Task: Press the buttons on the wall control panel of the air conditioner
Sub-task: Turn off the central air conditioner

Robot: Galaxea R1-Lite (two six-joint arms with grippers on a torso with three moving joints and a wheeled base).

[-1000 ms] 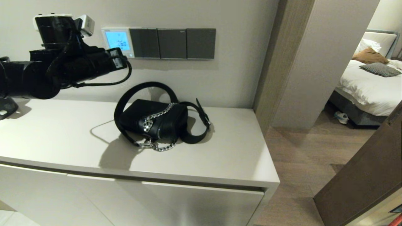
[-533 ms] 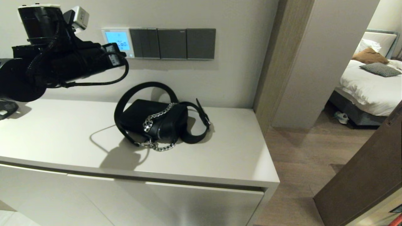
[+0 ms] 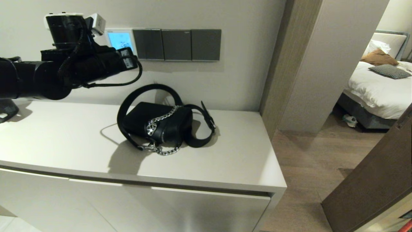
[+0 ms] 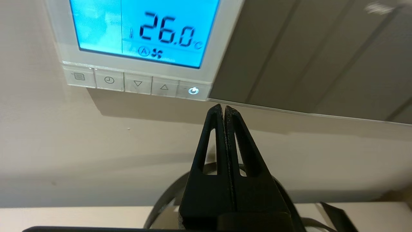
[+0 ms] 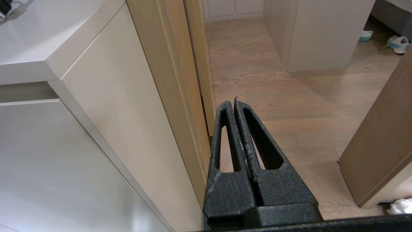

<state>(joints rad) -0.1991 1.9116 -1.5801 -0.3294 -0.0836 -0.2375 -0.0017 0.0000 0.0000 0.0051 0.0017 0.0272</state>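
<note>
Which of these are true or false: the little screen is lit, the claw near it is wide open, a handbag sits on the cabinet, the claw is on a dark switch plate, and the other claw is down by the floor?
1. The wall control panel has its screen lit, reading 26.0. True.
2. The left claw is wide open. False: its fingers are shut together.
3. A black handbag lies on the cabinet. True.
4. The left claw presses a dark switch plate. False: its tip sits just below the buttons.
5. The right claw points toward the wooden floor. True.
</note>
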